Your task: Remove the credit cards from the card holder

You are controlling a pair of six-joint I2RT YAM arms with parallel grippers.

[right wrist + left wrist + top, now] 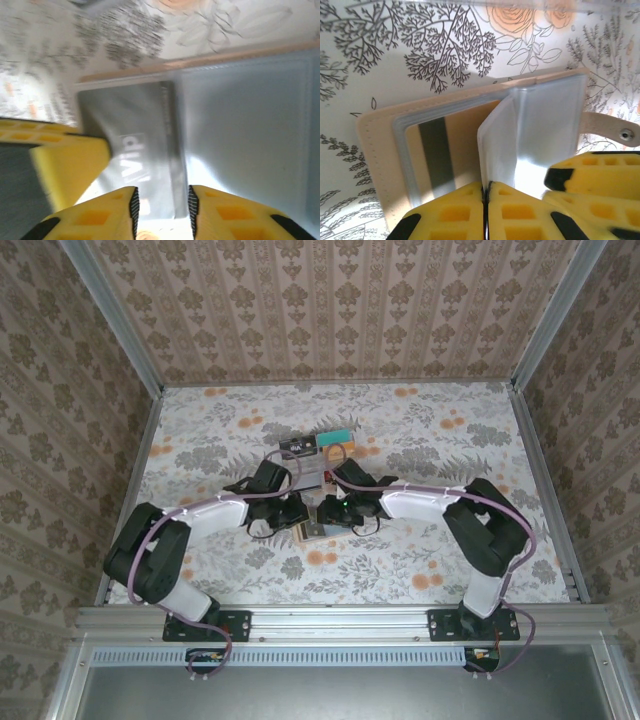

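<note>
— Floral cloth [420,540] covers the table, with damask wallpaper [330,310] on the three walls around it. Where is the card holder?

— The card holder [376,150] lies open at mid-table, between the two arms. It has a tan cover and clear pockets inside. Its strap [605,127] sticks out to one side with a metal snap [626,134] at the end.

— What are the hands doing?

— The left gripper [486,187] has its yellow fingers pressed together on the near edge of one clear sleeve [500,145], which stands up from the holder. The right gripper [161,202] has its fingers apart, with the near end of a grey card [135,135] in the gap. I cannot tell whether they touch it.

— Is there any writing?

— The grey card bears a few pale letters, too blurred to read. In the left wrist view, a tan card [467,145] sits in the holder's left pocket, showing a dark magnetic stripe [436,155] and no legible print.

— Are any cards outside the holder?

— A black card [298,447] and a teal card [335,435] lie on the cloth, just beyond the grippers toward the far wall. The black card carries small pale marks, too small to make out.
</note>
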